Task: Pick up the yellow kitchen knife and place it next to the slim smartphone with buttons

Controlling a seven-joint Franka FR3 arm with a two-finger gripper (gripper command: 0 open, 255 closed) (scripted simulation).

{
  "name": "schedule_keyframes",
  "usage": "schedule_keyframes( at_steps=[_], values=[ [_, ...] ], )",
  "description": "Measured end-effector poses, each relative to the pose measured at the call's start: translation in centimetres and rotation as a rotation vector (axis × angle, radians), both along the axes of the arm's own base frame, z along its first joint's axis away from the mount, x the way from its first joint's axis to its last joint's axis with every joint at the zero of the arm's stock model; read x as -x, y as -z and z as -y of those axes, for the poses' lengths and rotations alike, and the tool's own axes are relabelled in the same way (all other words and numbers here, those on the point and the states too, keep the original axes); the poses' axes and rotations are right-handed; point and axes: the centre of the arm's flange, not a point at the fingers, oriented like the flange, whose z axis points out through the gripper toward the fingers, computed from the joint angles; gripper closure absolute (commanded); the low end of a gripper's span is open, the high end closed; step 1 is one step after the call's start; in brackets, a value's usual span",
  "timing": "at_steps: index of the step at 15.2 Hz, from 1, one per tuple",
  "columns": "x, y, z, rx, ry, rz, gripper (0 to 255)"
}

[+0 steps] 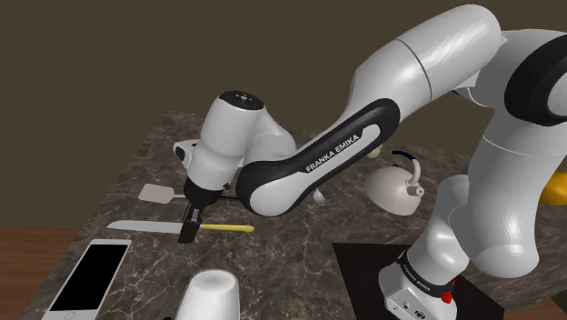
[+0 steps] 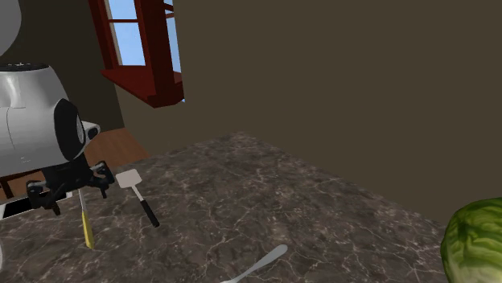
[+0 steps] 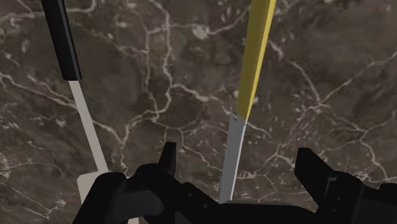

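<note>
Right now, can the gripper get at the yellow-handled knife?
Probably yes: the open gripper hangs over the yellow-handled knife, a finger on each side of its blade, nothing between; the spatula lies apart.

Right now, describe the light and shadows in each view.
Shoulder view: dim wall, the white arm is the brightest thing. Second exterior view: the window shows bright blue, yet the table stays dull. Wrist view: flat, even light; the knife casts no clear shadow.
</note>
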Motion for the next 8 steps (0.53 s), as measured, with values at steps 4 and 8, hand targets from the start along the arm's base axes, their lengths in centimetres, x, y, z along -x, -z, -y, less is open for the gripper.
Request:
schedule_keyframes(
  at_steps=[4, 8],
  values=[
    [-0.03, 0.19, -0.03, 0.000, 0.000, 0.000, 0],
    [-0.04, 0.20, -0.03, 0.000, 0.000, 0.000, 255]
  ],
)
